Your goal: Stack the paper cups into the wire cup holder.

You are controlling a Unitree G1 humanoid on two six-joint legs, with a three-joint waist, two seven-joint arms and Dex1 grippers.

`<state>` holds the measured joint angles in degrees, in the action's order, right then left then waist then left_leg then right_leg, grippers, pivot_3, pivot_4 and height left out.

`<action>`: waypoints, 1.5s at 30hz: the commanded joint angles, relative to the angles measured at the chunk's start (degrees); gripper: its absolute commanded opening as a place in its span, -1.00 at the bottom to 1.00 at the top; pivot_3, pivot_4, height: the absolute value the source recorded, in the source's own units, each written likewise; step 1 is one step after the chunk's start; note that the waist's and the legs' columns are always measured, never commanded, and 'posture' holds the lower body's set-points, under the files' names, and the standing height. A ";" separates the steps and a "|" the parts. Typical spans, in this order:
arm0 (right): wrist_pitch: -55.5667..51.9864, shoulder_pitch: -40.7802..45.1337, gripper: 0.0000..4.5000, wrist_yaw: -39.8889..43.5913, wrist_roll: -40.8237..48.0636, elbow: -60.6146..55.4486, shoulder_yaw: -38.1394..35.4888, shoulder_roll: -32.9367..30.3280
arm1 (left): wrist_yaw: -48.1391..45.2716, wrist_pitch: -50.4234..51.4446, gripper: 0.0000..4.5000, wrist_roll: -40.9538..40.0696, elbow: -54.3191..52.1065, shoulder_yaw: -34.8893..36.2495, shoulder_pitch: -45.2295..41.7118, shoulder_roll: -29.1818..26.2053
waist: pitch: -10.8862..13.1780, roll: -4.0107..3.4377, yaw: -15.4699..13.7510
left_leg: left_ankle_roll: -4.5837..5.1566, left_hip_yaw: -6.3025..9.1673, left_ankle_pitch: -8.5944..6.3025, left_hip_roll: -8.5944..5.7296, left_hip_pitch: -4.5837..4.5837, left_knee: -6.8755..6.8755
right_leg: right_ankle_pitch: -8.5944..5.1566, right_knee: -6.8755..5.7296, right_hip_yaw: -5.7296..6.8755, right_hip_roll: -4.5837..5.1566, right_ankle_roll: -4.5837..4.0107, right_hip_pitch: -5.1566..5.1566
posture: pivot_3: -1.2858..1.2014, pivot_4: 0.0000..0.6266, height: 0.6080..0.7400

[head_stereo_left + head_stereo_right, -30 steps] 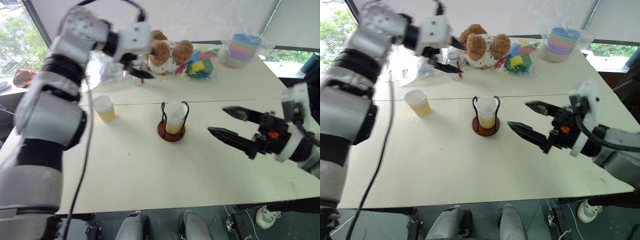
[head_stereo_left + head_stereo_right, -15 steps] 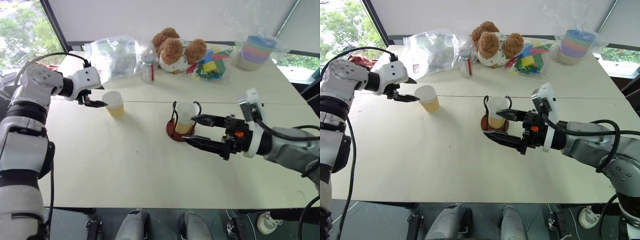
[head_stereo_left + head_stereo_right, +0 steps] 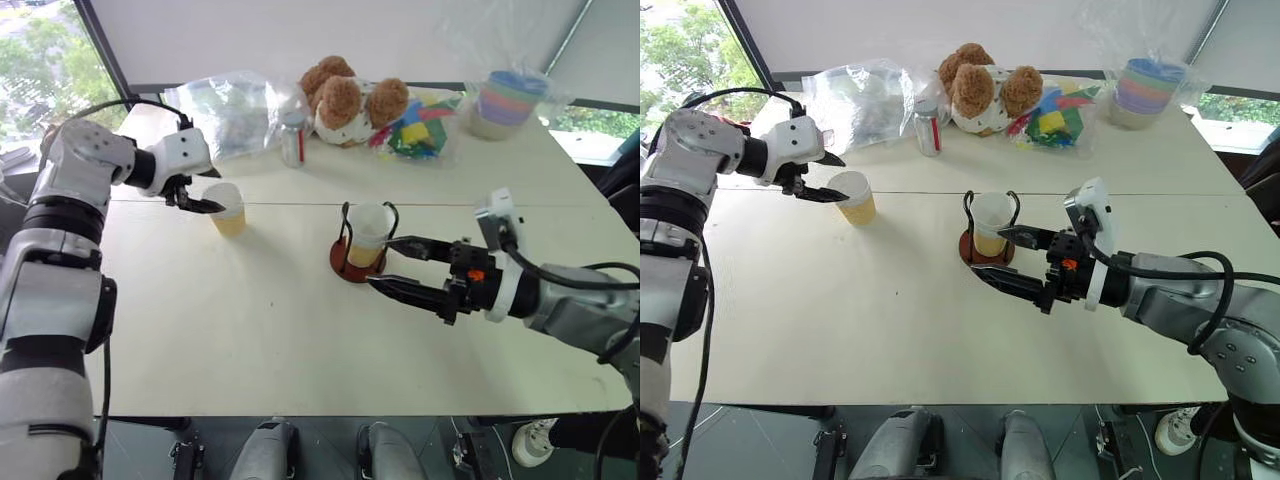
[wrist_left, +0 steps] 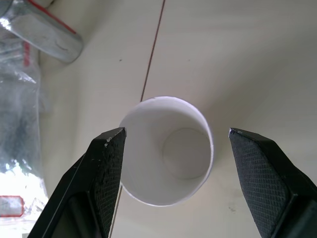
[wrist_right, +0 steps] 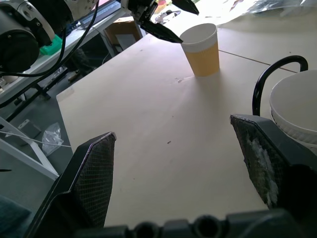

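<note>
Left hand (image 3: 200, 196) is spread wide, fingers straddling the rim of the loose paper cup (image 3: 227, 208), not closed on it. That cup stands upright on the counter (image 3: 250, 330) at about 10 o'clock from the wire cup holder (image 3: 357, 258). The holder already has cups nested (image 3: 369, 232) in it, mid-counter.

Right hand (image 3: 392, 265) is also wide and empty, just beside the holder at its 4 o'clock, tips close to the wire loops.

Risks:
- Thin paper wall: a hard or off-centre squeeze would likely crush the rim or tip the cup.
- One finger sits nearer the rim than the other, so closing may shove the cup sideways before gripping.
- The right hand could nudge the holder, which looks light, and shift the drop target.
- The silver can (image 3: 293, 139) and plastic bag (image 3: 225, 115) at 12 o'clock of the cup could snag a wide lift.
</note>
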<state>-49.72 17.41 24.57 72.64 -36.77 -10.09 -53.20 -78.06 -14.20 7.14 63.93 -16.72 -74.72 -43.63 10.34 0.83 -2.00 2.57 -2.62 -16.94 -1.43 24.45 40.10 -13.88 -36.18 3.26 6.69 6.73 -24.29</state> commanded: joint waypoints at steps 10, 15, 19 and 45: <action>0.71 -1.57 0.79 -2.14 1.21 -3.10 -3.73 0.29 | 2.45 -2.58 0.50 6.25 4.29 -0.79 -1.02 3.43 | -0.01 0.02 -0.12 | 0.04 0.00 -0.02 -0.01 0.00 0.02 | 0.01 0.00 0.00 0.00 0.01 0.01 | 0.03 -0.52 1.00; 0.41 -1.96 0.79 -2.68 1.68 -3.16 -4.72 -0.17 | 6.30 -3.96 -0.36 9.19 7.20 -1.05 -1.54 5.29 | -0.01 0.02 -0.11 | 0.04 0.01 -0.02 0.00 0.00 0.00 | 0.01 0.00 0.00 0.00 0.01 0.01 | 0.03 -0.52 1.00; 0.36 -2.57 0.79 -3.14 1.99 -3.39 -5.35 -0.46 | 6.72 -4.53 -0.97 10.16 7.94 -0.64 -2.30 5.78 | -0.01 0.02 -0.13 | 0.05 0.00 -0.03 0.00 0.00 0.00 | 0.01 0.00 0.00 0.00 0.01 0.01 | 0.03 -0.52 1.00; -5.48 -24.56 0.79 -4.41 6.34 -7.58 -35.04 -7.08 | -14.44 2.77 -0.97 -35.01 -6.18 -26.27 -24.16 16.58 | -0.10 -0.07 1.26 | 0.33 -0.12 -0.19 0.09 -0.23 0.02 | 0.05 -0.03 -0.13 0.03 0.07 0.02 | 0.03 -0.52 1.00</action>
<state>-55.47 -6.78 21.33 76.96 -42.60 -42.31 -60.71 -92.29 -9.90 -25.26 58.98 -40.53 -96.89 -25.85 10.24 0.76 -0.74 2.90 -2.74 -17.13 -1.35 24.24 40.12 -13.84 -36.19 3.13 6.73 6.79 -24.26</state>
